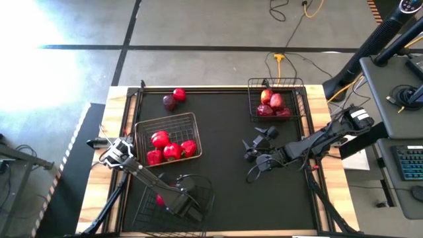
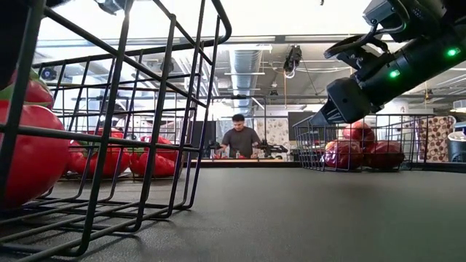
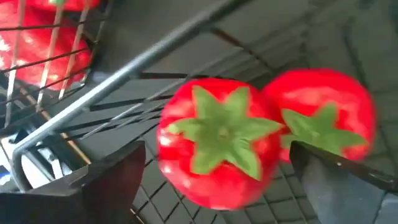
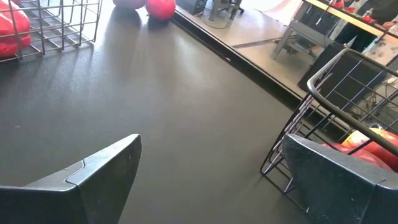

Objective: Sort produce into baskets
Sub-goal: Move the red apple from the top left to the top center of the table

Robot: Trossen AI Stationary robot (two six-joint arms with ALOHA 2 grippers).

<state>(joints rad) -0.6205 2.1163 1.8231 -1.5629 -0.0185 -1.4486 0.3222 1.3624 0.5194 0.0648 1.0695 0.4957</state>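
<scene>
While the left gripper [image 3: 217,186] hangs inside the basket [image 1: 175,201] at the table's near edge, its fingers are spread wide around a tomato [image 3: 217,146] and hold nothing. A second tomato [image 3: 326,118] touches the first. If the gripper lifts carelessly, a finger could catch the wire and tip the basket.

The right gripper [image 1: 254,151] waits over the middle of the table [image 1: 225,119], open and empty. Two fruits [image 1: 174,98] lie loose near the far left corner. The table has a black mat. Behind it is a big workshop, where a person [image 2: 239,136] stands.
</scene>
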